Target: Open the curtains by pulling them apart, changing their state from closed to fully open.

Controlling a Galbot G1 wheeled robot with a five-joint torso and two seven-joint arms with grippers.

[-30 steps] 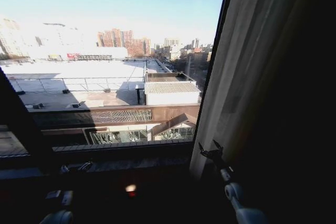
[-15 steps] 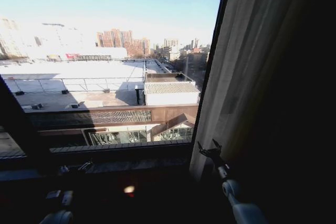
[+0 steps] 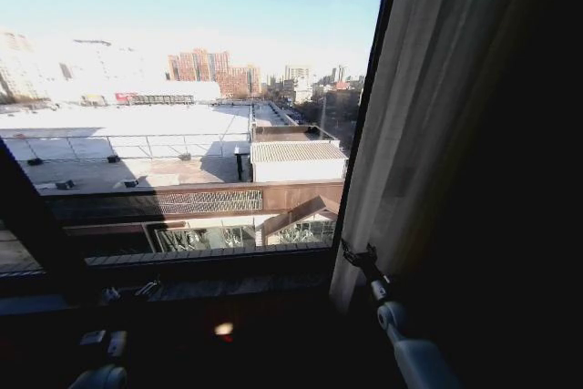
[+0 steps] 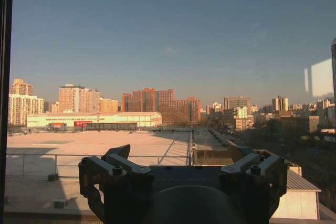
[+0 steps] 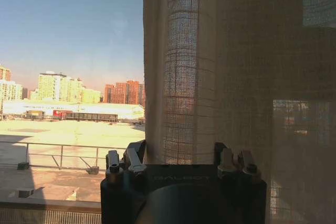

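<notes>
Just curtains [image 3: 428,116] against right pincer [image 3: 356,253]

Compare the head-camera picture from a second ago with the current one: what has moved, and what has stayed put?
The right gripper has pushed forward, to the lower edge of the sheer curtain, where its jaws, spread a second ago, now look drawn together; whether fabric sits between them I cannot tell. The curtain hangs gathered at the right as before. The left gripper stays low, jaws open.

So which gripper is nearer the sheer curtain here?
Right. The right gripper is at the curtain's inner edge by the sill; the left gripper faces bare window glass, away from it.
</notes>
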